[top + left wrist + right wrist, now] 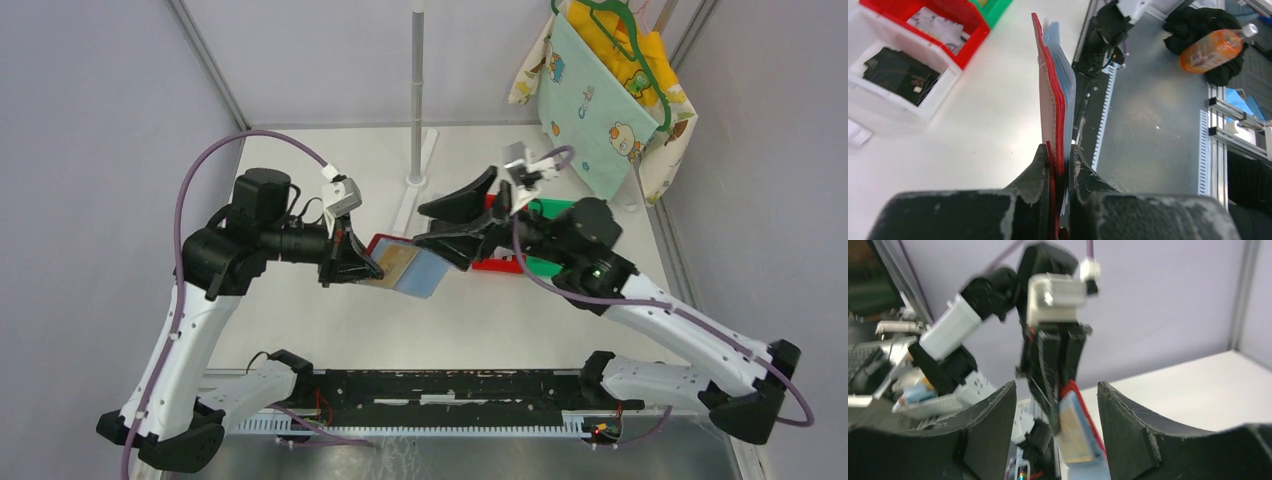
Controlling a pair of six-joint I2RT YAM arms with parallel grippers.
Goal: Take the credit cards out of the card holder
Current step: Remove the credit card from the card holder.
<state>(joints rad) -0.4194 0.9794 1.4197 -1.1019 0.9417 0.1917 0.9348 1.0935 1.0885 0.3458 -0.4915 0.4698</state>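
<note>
Card holder (1050,107) up off the table (330,330), clamped at one edge in the tight-shut left gripper (1058,155), presenting credit cards (1064,75) sideways to the right gripper (1055,387): jaws spread wide either side of the cards, gripping nothing yet.

The top camera looks down from high above and behind the robot, facing the far side, with the whole table (300,330) in view. The left wrist camera faces right and the right wrist camera faces left, both close in. All 3 views share the card holder (381,243).
</note>
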